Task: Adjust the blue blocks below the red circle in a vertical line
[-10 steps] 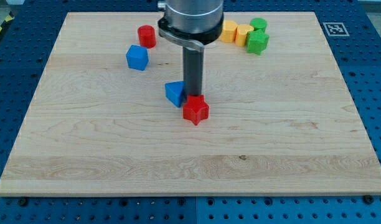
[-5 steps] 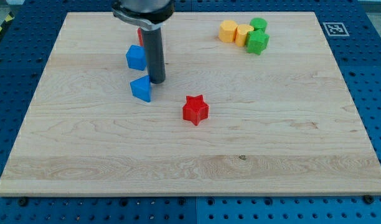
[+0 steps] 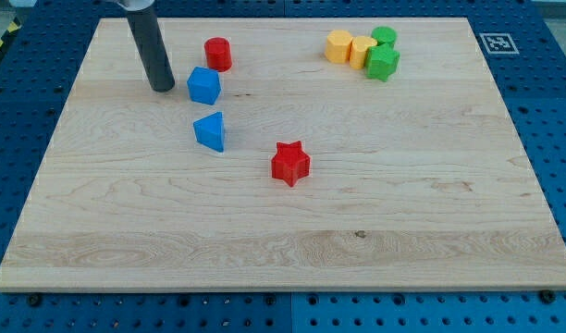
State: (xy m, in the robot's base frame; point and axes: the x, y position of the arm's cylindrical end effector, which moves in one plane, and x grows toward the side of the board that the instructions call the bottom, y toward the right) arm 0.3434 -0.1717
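Observation:
The red circle block [image 3: 217, 54] stands near the view's top, left of centre. A blue cube-like block [image 3: 203, 85] sits just below it, slightly to the left. A blue triangular block [image 3: 211, 131] lies below that one, apart from it. My tip [image 3: 162, 88] rests on the board just left of the upper blue block, a small gap away from it.
A red star block [image 3: 289, 163] lies right of and below the blue triangular block. At the view's top right, two yellow blocks [image 3: 350, 47] and two green blocks [image 3: 383, 57] sit in a cluster. The wooden board [image 3: 283, 250] ends at blue pegboard on all sides.
My tip pushed the blue triangular block leftward away from the red star, then swung up and left past the upper blue block to its left side. The red circle is uncovered now.

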